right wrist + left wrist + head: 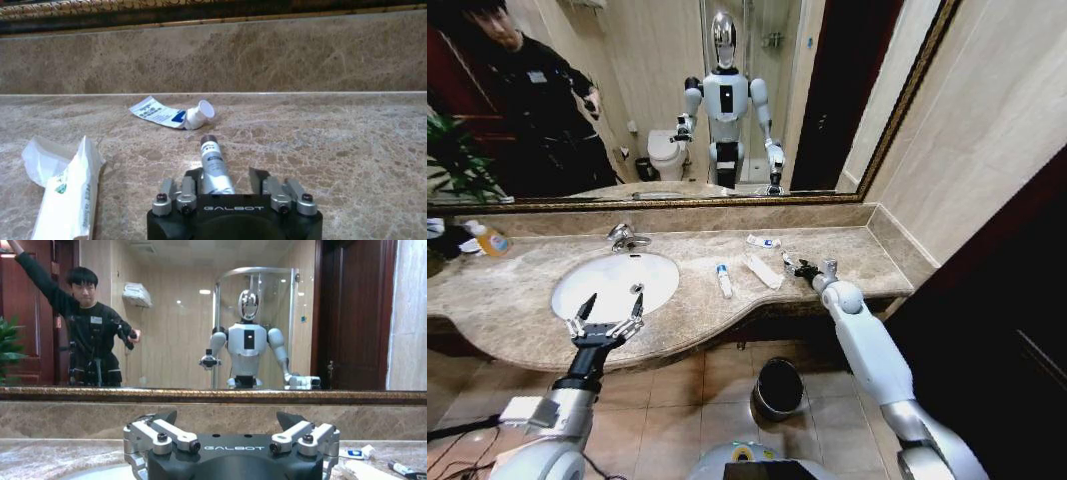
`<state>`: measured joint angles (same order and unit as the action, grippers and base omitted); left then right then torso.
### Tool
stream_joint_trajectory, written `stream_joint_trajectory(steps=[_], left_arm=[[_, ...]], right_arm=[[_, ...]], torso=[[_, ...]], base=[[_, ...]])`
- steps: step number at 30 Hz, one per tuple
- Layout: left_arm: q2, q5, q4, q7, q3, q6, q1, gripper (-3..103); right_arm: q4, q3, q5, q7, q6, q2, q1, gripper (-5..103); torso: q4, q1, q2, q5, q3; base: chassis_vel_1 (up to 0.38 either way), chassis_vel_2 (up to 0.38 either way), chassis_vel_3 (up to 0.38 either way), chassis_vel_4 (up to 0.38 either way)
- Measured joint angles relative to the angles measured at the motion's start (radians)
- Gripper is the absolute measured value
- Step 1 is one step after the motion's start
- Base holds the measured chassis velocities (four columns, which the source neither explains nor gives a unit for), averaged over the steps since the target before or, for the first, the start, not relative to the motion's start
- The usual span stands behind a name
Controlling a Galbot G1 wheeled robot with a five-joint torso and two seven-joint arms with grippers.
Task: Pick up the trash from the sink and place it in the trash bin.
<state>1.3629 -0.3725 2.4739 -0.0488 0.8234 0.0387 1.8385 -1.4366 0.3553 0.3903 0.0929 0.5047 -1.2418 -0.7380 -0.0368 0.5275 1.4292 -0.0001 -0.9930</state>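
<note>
I am closing my right claw (pixel 215 186) on a small tube (pixel 213 165) lying on the tabletop (pixel 333 145), its cap pointing away beyond the fingertips. It is looking light, smooth and squashy, so I am gripping mid-body. My left claw (pixel 607 318) is hanging spread over the sink (pixel 612 280).

Warm dim indoor light; ceiling lamp glare in mirror (pixel 200 315); head view edges bowed; dark corners.

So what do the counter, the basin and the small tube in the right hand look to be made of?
Counter: polished beige-brown marble or a stone lookalike, mottled veining with sheen. Basin: glossy white, likely porcelain. Small tube between the right hand's fingers: silvery, possibly plastic or foil laminate, with a printed label and dark neck.
</note>
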Motion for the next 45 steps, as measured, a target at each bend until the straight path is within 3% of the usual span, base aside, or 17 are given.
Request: stream_joint_trajectory(steps=[4,5,9,11,16,22,26,28,33,39,41,44,45], left_arm=[[0.0,0.0,0.0,0.0,0.0,0.0,0.0,100],[0.0,0.0,0.0,0.0,0.0,0.0,0.0,100],[0.0,0.0,0.0,0.0,0.0,0.0,0.0,100],[0.0,0.0,0.0,0.0,0.0,0.0,0.0,100],[0.0,0.0,0.0,0.0,0.0,0.0,0.0,100],[0.0,0.0,0.0,0.0,0.0,0.0,0.0,100],[0.0,0.0,0.0,0.0,0.0,0.0,0.0,100],[0.0,0.0,0.0,0.0,0.0,0.0,0.0,100],[0.0,0.0,0.0,0.0,0.0,0.0,0.0,100],[0.0,0.0,0.0,0.0,0.0,0.0,0.0,100],[0.0,0.0,0.0,0.0,0.0,0.0,0.0,100],[0.0,0.0,0.0,0.0,0.0,0.0,0.0,100],[0.0,0.0,0.0,0.0,0.0,0.0,0.0,100]], right_arm=[[-0.001,-0.003,0.001,-0.001,0.0,-0.004,-0.003,41],[-0.001,-0.004,0.0,-0.002,0.001,-0.006,-0.004,30],[-0.008,-0.005,0.0,-0.009,0.002,-0.011,-0.006,15],[-0.012,-0.005,0.0,-0.011,0.002,-0.01,-0.007,15],[-0.087,-0.01,0.028,-0.034,0.004,0.019,-0.036,3],[-0.208,-0.008,0.085,-0.065,0.001,0.084,-0.09,2],[-0.334,0.018,0.163,-0.096,0.01,0.168,-0.165,2],[-0.436,0.054,0.215,-0.112,0.019,0.23,-0.238,2],[-0.587,0.124,0.259,-0.147,0.026,0.275,-0.372,2],[-0.711,0.175,0.268,-0.179,0.027,0.275,-0.544,2],[-0.788,0.187,0.248,-0.194,0.004,0.237,-0.673,2],[-0.817,0.187,0.213,-0.195,-0.021,0.209,-0.74,2],[-0.832,0.183,0.16,-0.191,-0.051,0.177,-0.812,2]], torso=[[0.0,0.0,0.0,-0.0001,0.0],[0.0,0.0,0.0,-0.0001,0.0],[0.0,0.0,0.0,0.0,0.0],[-0.0001,0.0,0.0,-0.0001,0.0],[-0.0001,0.0,0.0,0.0001,0.0],[0.0,0.0,0.0,0.0002,0.0],[-0.0001,0.0,0.0,0.0002,0.0],[0.0002,0.0,0.0,0.0001,0.0],[-0.0003,0.0,0.0,0.0,0.0],[0.0,0.0,0.0,0.0003,0.0],[0.0,0.0,0.0,0.0003,0.0],[0.0001,0.0,0.0,-0.0001,0.0],[0.0,0.0,0.0,-0.0004,0.0]], base=[[0.0,0.0,0.0,0.0],[0.0,0.0,0.0,0.0],[0.0,0.0,0.0,0.0],[0.0,0.0,0.0,0.0],[0.0,0.0,0.0,0.0],[0.0,0.0,0.0,0.0],[0.0,0.0,0.0,0.0],[0.0,0.0,0.0,0.0],[0.0,0.0,0.0,0.0],[0.0,0.0,0.0,0.0],[0.0,0.0,0.0,0.0],[0.0,0.0,0.0,0.0],[0.0,0.0,0.0,0.0]])
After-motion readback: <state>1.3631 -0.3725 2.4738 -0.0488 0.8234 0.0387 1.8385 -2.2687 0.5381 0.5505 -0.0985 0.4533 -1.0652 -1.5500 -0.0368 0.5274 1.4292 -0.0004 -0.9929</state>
